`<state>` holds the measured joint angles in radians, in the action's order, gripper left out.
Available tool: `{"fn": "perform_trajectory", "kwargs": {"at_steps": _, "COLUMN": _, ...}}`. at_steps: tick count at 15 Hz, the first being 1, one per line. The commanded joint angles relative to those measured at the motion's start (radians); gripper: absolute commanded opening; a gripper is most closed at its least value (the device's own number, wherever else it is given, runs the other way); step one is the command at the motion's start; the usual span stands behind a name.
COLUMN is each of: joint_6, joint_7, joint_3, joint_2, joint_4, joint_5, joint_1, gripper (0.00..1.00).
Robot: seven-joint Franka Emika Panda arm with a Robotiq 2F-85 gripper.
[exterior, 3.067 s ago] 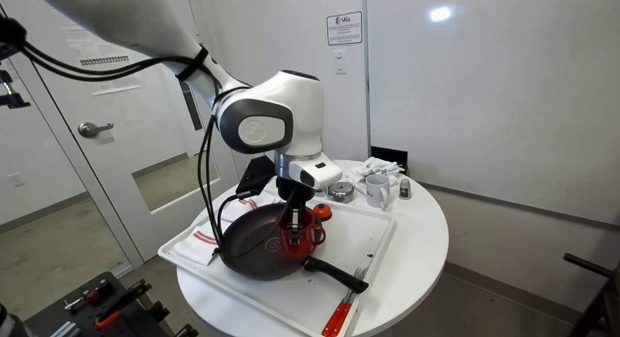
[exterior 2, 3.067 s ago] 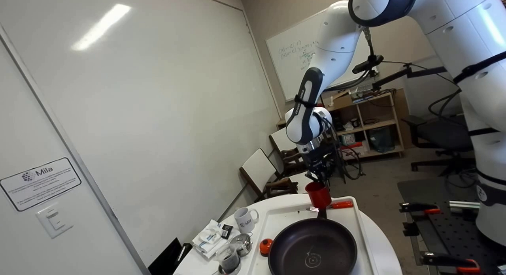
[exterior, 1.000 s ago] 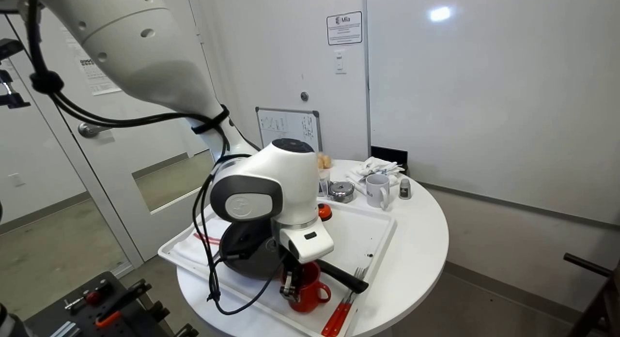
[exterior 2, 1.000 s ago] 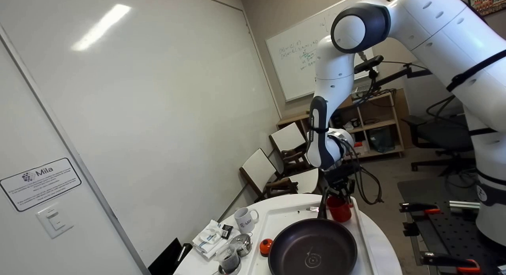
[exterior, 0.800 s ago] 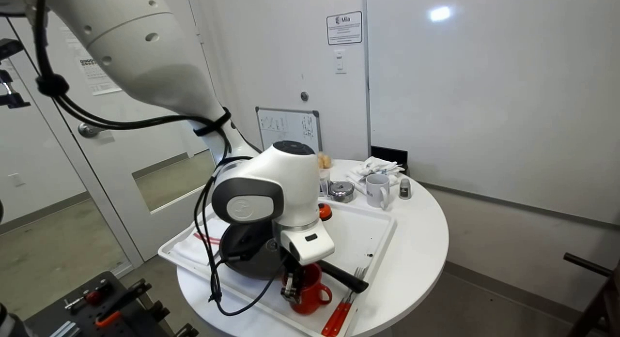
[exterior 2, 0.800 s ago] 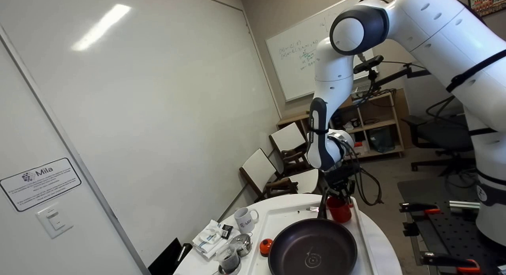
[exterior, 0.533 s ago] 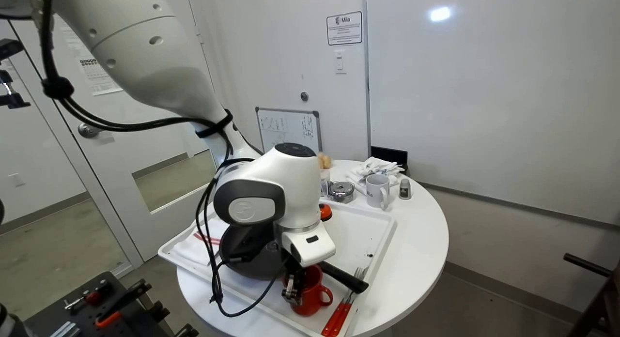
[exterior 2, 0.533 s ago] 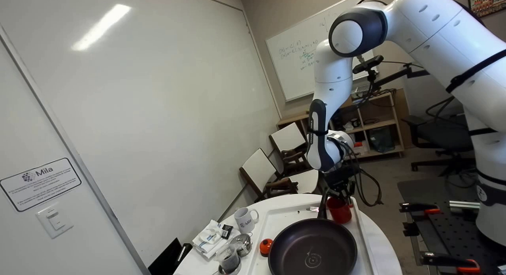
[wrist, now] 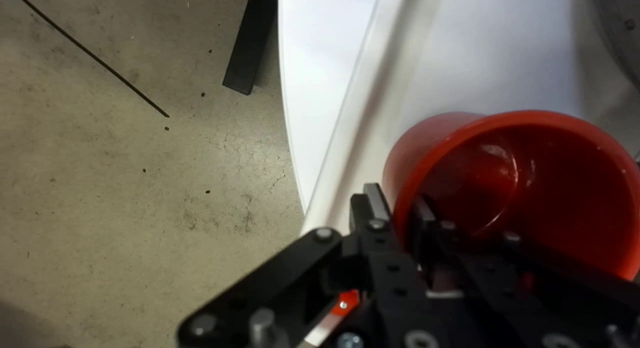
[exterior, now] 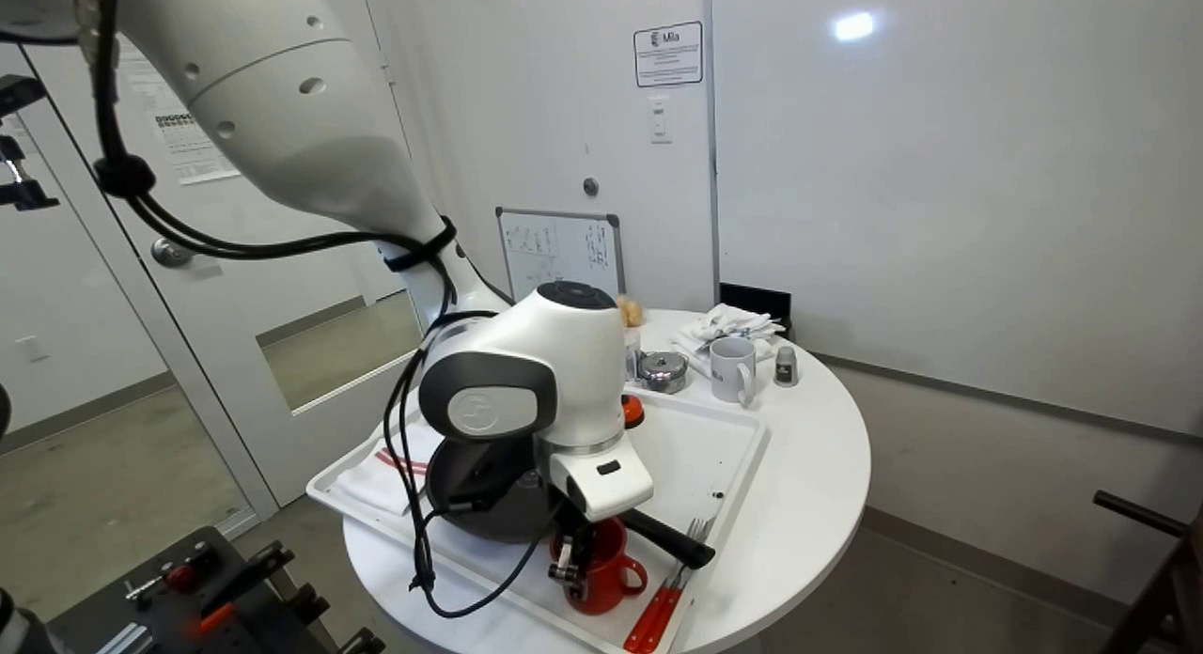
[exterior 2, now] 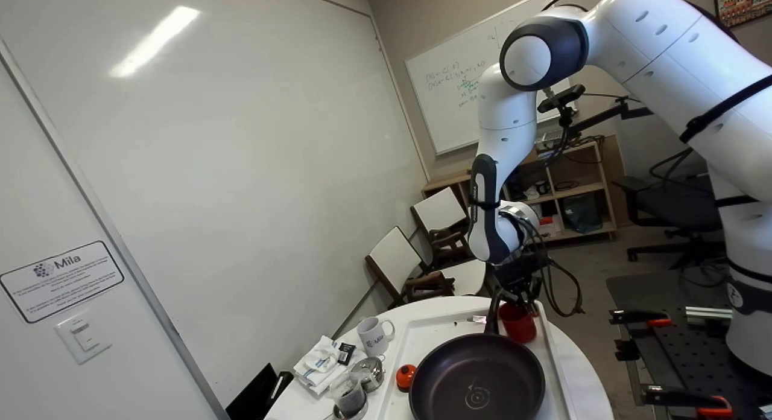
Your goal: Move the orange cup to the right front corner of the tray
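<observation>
The gripper [wrist: 398, 210] grasps the orange cup [wrist: 530, 188] by its rim, one finger inside, near the edge of the tray [wrist: 480, 63]

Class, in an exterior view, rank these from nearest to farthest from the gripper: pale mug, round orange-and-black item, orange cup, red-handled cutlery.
1. Orange cup: the gripper holds its wall.
2. Red-handled cutlery: on the tray, on the cup's handle side.
3. Round orange-and-black item: across the tray, beside the frying pan.
4. Pale mug: off the tray, on the table.
</observation>
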<state>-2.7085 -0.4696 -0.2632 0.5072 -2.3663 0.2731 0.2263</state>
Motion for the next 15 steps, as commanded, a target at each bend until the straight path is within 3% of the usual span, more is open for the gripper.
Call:
{"fn": "perform_trajectory", "kwargs": {"at_steps": 1, "joint_6": -0.005, "joint_7": -0.006, "joint_3": -0.005, "joint_2": 0.011, "joint_4": 0.012, "joint_5": 0.023, "joint_1": -0.01, "gripper": 0.46}}
{"fn": "perform_trajectory", "kwargs": {"at_steps": 8, "joint_6": 0.0, "joint_7": -0.01, "joint_3": -0.008, "joint_2": 0.01, "joint_4": 0.013, "joint_5": 0.021, "joint_1": -0.012, "gripper": 0.97}}
{"fn": "perform_trajectory", "kwargs": {"at_steps": 15, "joint_6": 0.006, "joint_7": -0.017, "joint_3": -0.013, "joint_2": 0.011, "joint_4": 0.018, "joint_5": 0.017, "joint_1": -0.014, "gripper": 1.0}}
